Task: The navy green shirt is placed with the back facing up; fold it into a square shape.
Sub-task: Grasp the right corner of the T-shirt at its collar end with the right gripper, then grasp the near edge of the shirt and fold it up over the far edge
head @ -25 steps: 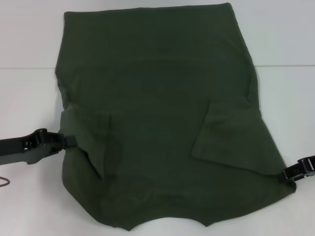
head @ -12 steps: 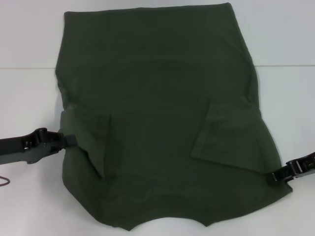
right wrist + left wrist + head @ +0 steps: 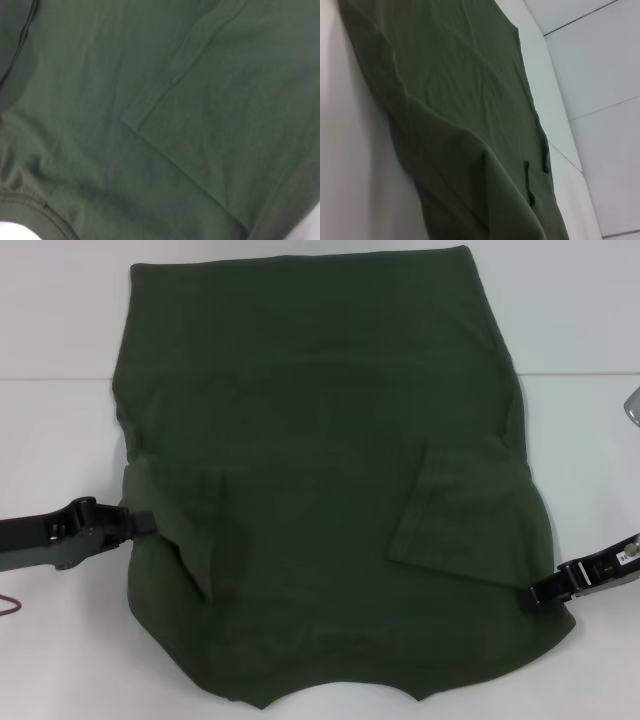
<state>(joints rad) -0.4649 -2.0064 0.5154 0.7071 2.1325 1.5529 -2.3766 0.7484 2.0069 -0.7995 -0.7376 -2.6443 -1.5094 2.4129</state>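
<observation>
The navy green shirt (image 3: 310, 470) lies spread on the white table (image 3: 60, 440), back up, with both short sleeves folded inward over the body. My left gripper (image 3: 143, 523) is at the shirt's left edge, level with the folded sleeve, shut on that edge. My right gripper (image 3: 545, 595) is at the shirt's lower right edge, its tip just over the fabric. In the left wrist view the shirt (image 3: 460, 110) crosses the picture with a raised fold. The right wrist view shows the shirt (image 3: 100, 100) with the folded right sleeve's hem (image 3: 170, 85) up close.
A seam in the white table (image 3: 580, 374) crosses behind the shirt. A thin dark red cord (image 3: 10, 602) lies by the left edge under my left arm. A grey object (image 3: 633, 405) shows at the far right edge.
My right gripper has moved left into the shirt's lower right edge, and that edge has shifted inward with it. The left gripper has stayed put.
</observation>
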